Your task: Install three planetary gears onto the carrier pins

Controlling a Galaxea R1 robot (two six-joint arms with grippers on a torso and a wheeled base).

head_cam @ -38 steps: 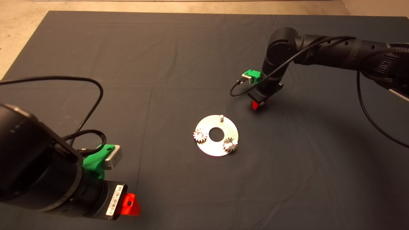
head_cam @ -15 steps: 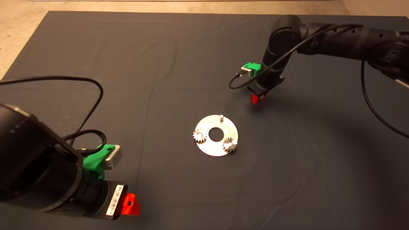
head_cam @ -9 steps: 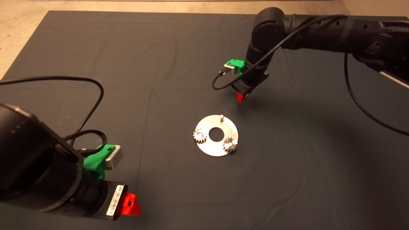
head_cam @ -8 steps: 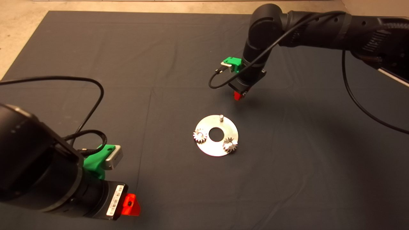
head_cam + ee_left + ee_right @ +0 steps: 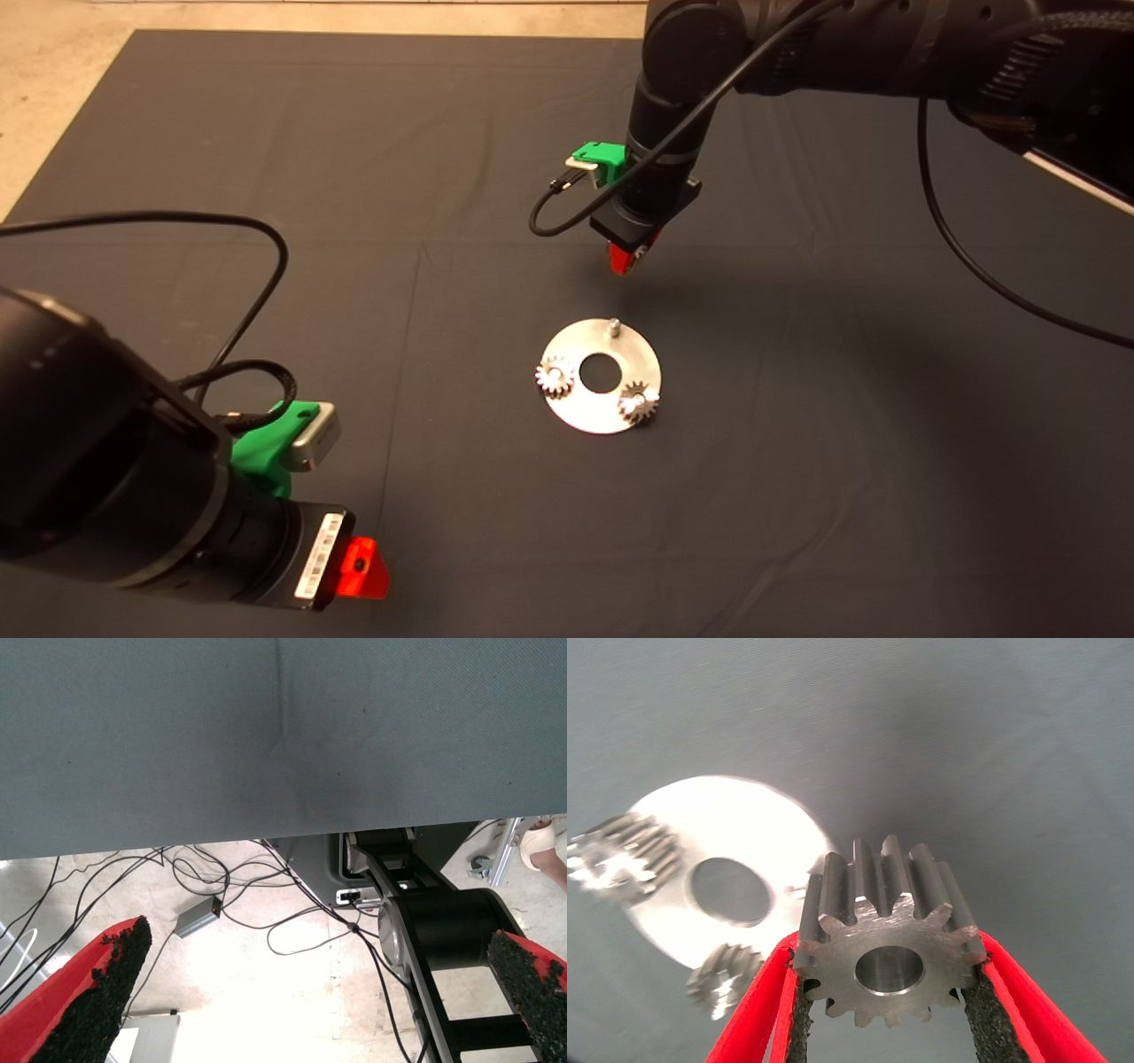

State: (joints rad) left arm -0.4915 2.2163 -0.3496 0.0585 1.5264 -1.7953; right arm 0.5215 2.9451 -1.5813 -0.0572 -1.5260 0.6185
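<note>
Right gripper (image 5: 625, 260) has moved in from the right side of the desk and now hangs above the mat (image 5: 354, 177), just past the far edge of the plate (image 5: 585, 412), with the third gear (image 5: 888, 939) carried along in it.

Near to far:

- Left gripper (image 5: 363, 567) sits parked at the near left corner. Its wrist view shows both red fingers (image 5: 84, 992) spread wide, nothing between them, with the mat edge, cables and floor beyond.
- Plate lies flat mid-desk, central hole (image 5: 600, 372) uncovered.
- Two gears already sit on pins: one at the plate's left rim (image 5: 554, 378), one at the near right rim (image 5: 638, 403). Each has its pin top showing through the centre hole.
- Far pin (image 5: 612, 326) stands bare and upright at the plate's far edge.
- Right gripper is off the desk, beyond that bare pin and slightly to its right, not touching plate or pin.

Right wrist view: jaws closed on the third gear, black pads (image 5: 983, 1010) pressing on opposite teeth, gear bore open and facing the camera. Plate (image 5: 788, 842) is seen past it, well apart from the held gear, with both mounted gears in sight.
</note>
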